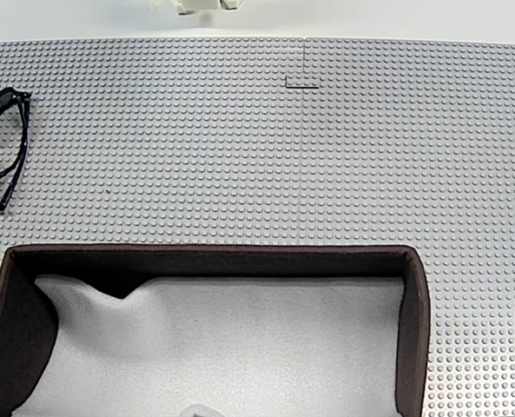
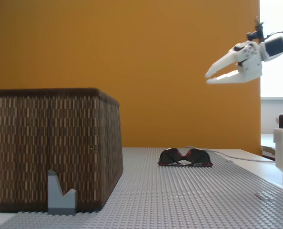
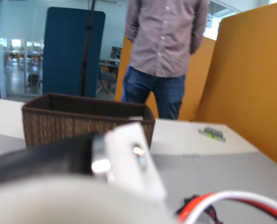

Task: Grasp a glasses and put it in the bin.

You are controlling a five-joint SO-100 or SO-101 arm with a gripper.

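arm raised high | end effector [image 2: 209,75] pointing left, fingers slightly parted, empty

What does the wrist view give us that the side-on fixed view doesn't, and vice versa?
Wrist view alone: a person standing behind the bin, a blue panel at the back, a small grey-green object on the table, and red and white wires close to the lens.

Side-on fixed view alone: the glasses lying flat on the studded mat, the claw raised high above them, open and empty, and a grey block against the bin's front.

Shared: the bin with its woven brown walls, and the orange wall.
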